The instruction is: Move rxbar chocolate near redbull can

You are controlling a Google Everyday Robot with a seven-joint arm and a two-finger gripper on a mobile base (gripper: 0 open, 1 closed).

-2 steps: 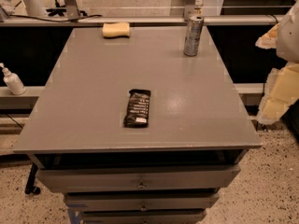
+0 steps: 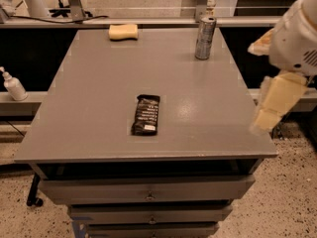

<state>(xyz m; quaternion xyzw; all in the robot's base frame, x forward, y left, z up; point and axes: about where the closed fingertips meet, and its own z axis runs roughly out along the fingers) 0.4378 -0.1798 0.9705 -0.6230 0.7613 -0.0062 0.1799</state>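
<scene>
The rxbar chocolate (image 2: 146,114) is a flat black wrapper with white lettering, lying near the front middle of the grey table (image 2: 89,108). The redbull can (image 2: 205,31) is a slim silver can standing upright at the table's far right. Bar and can are well apart. My gripper (image 2: 270,114) is cream-white and hangs at the right edge of the view, over the table's right front edge. It is right of the bar, nearer than the can, and touches neither.
A pale yellow sponge (image 2: 123,31) lies at the table's far left. A white pump bottle (image 2: 13,86) stands on a ledge to the left. Drawers (image 2: 148,195) sit under the tabletop. A rail runs behind the table.
My arm has moved slightly left and down, towards the table's right edge. The bar, can and sponge have not moved.
</scene>
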